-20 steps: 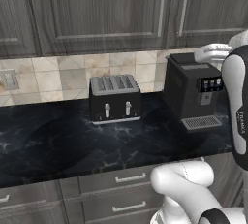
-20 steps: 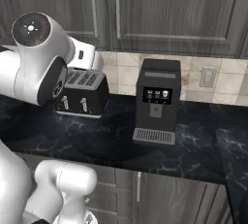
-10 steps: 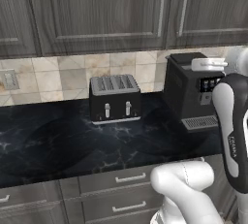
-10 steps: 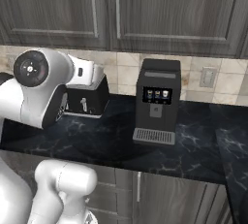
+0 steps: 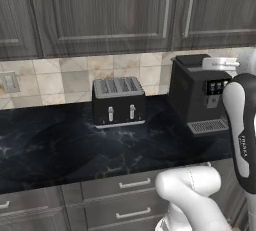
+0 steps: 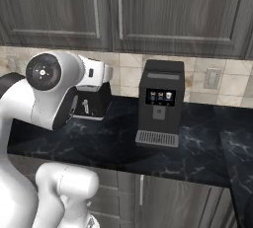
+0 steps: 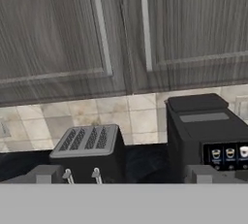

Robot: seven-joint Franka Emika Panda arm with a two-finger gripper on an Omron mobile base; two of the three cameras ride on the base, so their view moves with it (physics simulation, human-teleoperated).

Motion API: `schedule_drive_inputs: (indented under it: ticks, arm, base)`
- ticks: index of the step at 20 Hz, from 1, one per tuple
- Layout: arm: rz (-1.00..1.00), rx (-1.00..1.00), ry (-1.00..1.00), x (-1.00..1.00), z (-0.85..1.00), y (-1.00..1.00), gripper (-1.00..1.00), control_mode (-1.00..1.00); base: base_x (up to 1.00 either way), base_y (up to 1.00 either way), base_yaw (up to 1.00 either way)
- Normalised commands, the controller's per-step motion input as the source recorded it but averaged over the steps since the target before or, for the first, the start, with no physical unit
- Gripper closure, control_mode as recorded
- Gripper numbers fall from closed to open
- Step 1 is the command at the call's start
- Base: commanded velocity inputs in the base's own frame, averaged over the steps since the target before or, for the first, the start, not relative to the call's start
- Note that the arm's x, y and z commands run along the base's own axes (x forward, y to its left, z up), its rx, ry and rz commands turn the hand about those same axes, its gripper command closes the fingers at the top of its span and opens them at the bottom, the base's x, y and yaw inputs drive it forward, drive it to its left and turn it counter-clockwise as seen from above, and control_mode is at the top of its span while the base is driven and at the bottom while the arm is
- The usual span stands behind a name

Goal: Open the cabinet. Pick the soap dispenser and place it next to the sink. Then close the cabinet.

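Observation:
The cabinet (image 5: 145, 10) hangs on the wall above the counter, dark wood-grain, with both doors shut. Its two long silver bar handles (image 7: 100, 29) stand side by side at the middle seam, and the cabinet (image 6: 108, 5) shows the same shut doors from the right. My gripper (image 7: 124, 177) is open, its two dark tips wide apart with nothing between them, pointing at the lower part of the doors from some way off. My white hand (image 5: 219, 64) hovers in front of the coffee machine well above the counter. The soap dispenser and the sink are out of view.
A black toaster (image 5: 118, 101) and a black coffee machine (image 5: 200, 95) stand on the dark marble counter (image 5: 60, 150) right below the cabinet. Low drawers (image 5: 130, 195) with short handles run under the counter. Wall sockets (image 6: 211, 78) sit in the tiled backsplash.
The arm has folded downward, its elbow sinking, and the hand has dropped a little in front of the coffee machine. The jaws stay open and the cabinet doors stay shut.

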Motion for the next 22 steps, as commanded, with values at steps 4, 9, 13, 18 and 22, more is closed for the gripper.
schedule_drive_inputs:
  ticks: [4,9,13,18,22]
  arm:
    - [0.00,0.00,0.14,0.04,0.21,-0.06,-1.00,-1.00]
    - [0.00,-0.04,0.31,0.25,0.29,0.00,-1.00,-1.00]
    - [0.00,-0.01,0.23,0.16,0.08,0.00,-1.00,-1.00]
    - [0.00,0.00,-0.01,0.24,0.00,0.00,-1.00,-1.00]
    - [0.00,0.01,-0.11,0.33,0.00,-0.01,-1.00,-1.00]
  base:
    - [0.00,0.00,0.00]
    - [0.00,0.00,0.00]
    - [0.00,0.00,0.00]
    - [0.00,0.00,0.00]
    - [0.00,0.00,0.00]
